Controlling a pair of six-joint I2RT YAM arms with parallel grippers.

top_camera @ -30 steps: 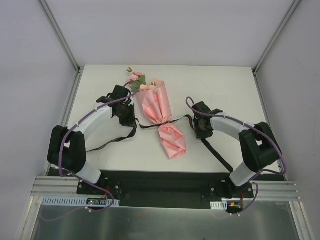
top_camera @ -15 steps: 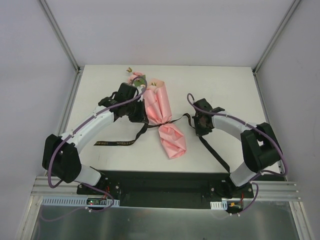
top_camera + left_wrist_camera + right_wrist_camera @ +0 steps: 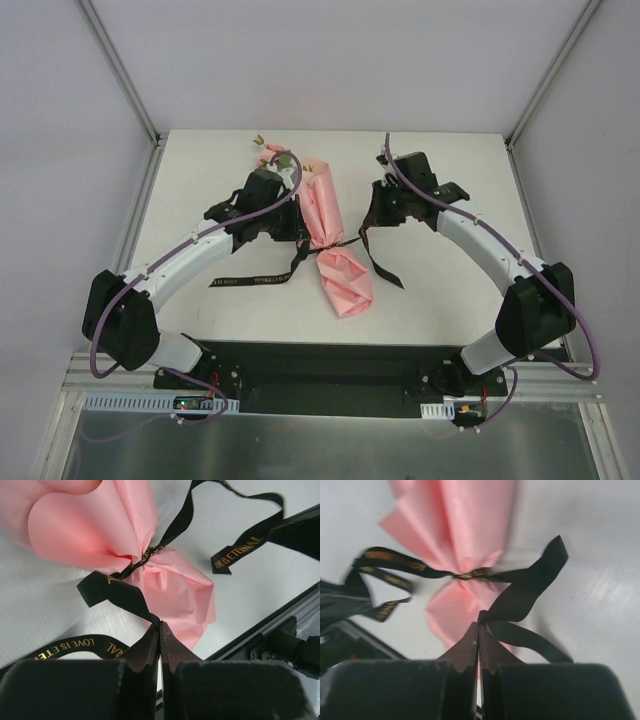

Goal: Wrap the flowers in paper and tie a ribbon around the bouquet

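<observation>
Once it closed, right gripper [image 3: 479, 626] carried ribbon [image 3: 530, 592] rearward; left gripper [image 3: 160, 629] stays clamped.

Ribbon [image 3: 250, 281] cinches bouquet [image 3: 345, 282] — left hand [image 3: 297, 228], right hand [image 3: 375, 216] flanking.

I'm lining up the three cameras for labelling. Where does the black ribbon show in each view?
Top external: the ribbon crosses the picture's centre, tails trailing left and right.
Left wrist: the ribbon runs from the top right down to the lower left.
Right wrist: the ribbon runs across the middle, left to right.
Shared landmark: the pinched waist of the pink paper, where the ribbon cinches it.
</observation>
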